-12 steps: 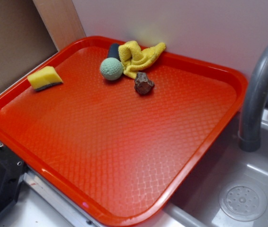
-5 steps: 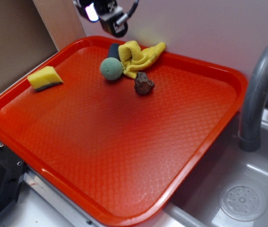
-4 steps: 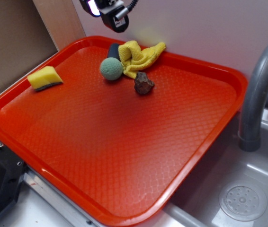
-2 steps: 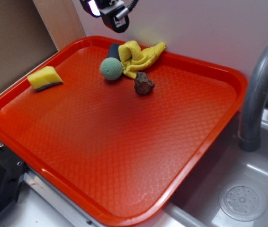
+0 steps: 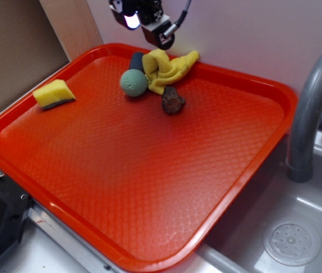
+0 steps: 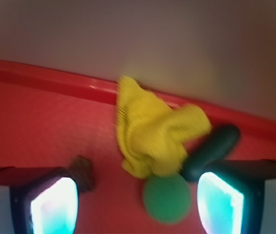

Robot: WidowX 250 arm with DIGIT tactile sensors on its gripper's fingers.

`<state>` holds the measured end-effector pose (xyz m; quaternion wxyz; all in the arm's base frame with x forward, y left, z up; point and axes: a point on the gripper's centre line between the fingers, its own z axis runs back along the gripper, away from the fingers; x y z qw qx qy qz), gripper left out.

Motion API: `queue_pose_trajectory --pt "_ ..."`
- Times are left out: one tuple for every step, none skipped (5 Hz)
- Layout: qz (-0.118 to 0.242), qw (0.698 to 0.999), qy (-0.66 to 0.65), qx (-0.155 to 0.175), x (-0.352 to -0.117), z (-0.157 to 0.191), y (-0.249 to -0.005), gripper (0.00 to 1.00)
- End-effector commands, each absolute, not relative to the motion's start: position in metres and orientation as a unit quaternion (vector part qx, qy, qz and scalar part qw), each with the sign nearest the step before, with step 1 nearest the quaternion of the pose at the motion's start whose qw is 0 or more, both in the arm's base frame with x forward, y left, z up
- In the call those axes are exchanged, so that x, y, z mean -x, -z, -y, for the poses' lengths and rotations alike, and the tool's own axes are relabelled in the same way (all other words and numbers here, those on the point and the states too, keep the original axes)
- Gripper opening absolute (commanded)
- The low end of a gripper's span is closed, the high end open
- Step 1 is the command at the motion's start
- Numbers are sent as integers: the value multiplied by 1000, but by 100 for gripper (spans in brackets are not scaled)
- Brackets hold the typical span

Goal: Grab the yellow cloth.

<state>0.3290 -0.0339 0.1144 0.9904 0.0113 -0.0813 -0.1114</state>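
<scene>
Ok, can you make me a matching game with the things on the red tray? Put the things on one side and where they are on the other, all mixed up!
Things:
1. yellow cloth
2. sponge
3. green ball
4. brown rock

Places:
A. alone near the left edge of the tray
B. bunched against the tray's back rim, under the gripper
C. just in front of the cloth, toward the middle of the tray
D. touching the cloth's left side, next to a dark object

Pairs: 1-B, 2-A, 3-D, 4-C
</scene>
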Motion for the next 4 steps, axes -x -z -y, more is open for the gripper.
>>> queue_pose_trajectory --pt "101 986 129 -29 -356 31 -78 100" --pt "76 987 139 -31 -356 36 -61 100" --pt "52 990 128 -40 -354 37 -39 0" --pt "64 990 122 -38 -350 33 -44 0"
